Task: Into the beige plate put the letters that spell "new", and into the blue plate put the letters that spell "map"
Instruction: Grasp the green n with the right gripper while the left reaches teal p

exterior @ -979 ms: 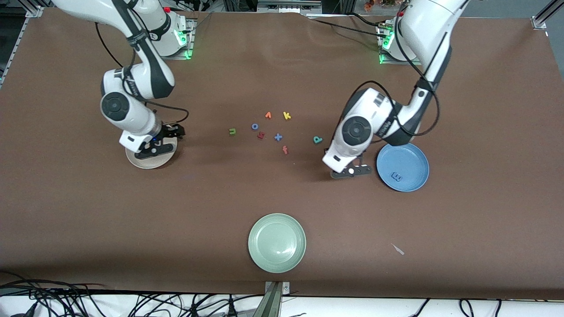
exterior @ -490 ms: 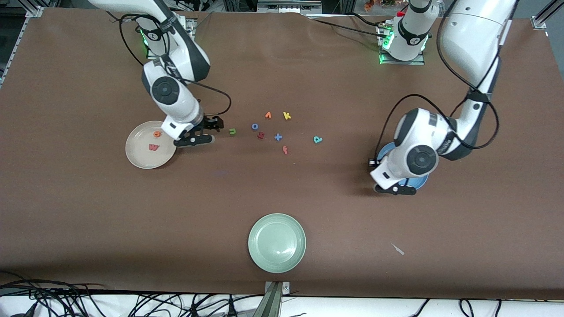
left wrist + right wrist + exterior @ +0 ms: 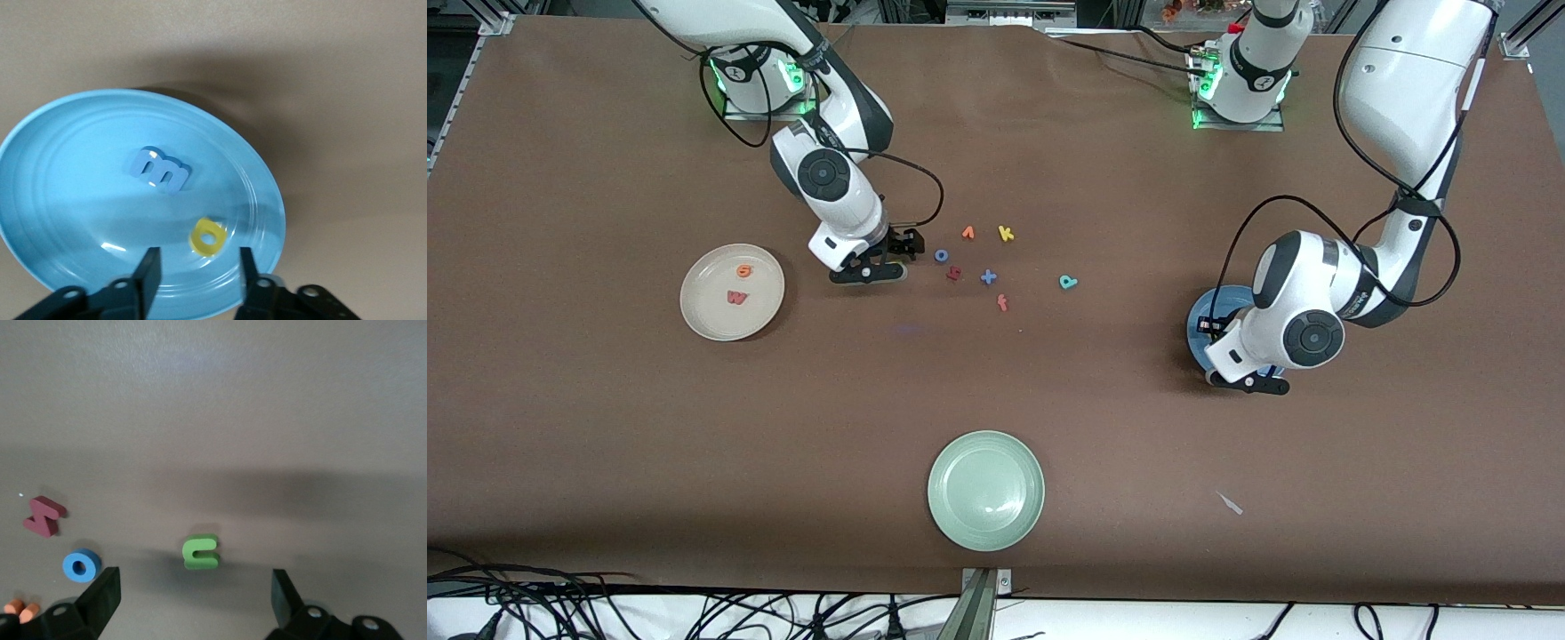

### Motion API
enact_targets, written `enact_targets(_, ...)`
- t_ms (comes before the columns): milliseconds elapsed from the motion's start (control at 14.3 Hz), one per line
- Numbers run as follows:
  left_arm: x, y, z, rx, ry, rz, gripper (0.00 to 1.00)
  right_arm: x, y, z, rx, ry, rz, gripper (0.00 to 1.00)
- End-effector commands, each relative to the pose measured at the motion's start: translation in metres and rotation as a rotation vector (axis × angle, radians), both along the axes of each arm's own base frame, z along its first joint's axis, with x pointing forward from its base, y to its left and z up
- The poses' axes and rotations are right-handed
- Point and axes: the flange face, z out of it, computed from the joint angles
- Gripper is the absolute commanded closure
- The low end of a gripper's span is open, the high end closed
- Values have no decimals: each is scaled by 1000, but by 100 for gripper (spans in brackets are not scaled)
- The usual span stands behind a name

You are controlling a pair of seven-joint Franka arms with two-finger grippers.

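The left claw [image 3: 1249,380] hangs over the blue plate [image 3: 1199,327], and the arm's wrist hides most of that plate in the front view. Its wrist view shows the fingers [image 3: 148,273] parted with nothing between them, and the blue m [image 3: 160,171] and the yellow a [image 3: 208,236] lying apart on the plate's floor. The teal p [image 3: 1068,282] lies alone on the brown surface [image 3: 605,427], between the letter cluster and the blue plate.

The right claw [image 3: 865,270] is low over the surface between the beige plate [image 3: 694,307] and the letter cluster, jaws spread wide and empty. It blocks the green n in the front view; the right wrist view shows the green n [image 3: 201,552] lying between the fingertips, with the blue o [image 3: 82,565] and a dark red letter [image 3: 44,516] beside it. An orange letter is cut off at that view's edge.

The beige plate holds the orange e [image 3: 743,270] and the red-pink w [image 3: 736,298]. Open surface surrounds the pale green plate [image 3: 985,490] near the front camera.
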Motion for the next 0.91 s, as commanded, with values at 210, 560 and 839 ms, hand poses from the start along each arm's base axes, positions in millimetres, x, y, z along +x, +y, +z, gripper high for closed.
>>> enact_targets(210, -14, -87, 41, -4, -23, 81, 0, -2, 6, -19, 8, 10, 7, 5)
enact_targets(560, -49, -173, 45, -9, -9, 164, 0, -6, 5, -23, 1, 18, 21, 31)
enact_targets(839, -75, -224, 13, -51, -21, -1, 0, -6, 5, -24, -5, 15, 35, 42)
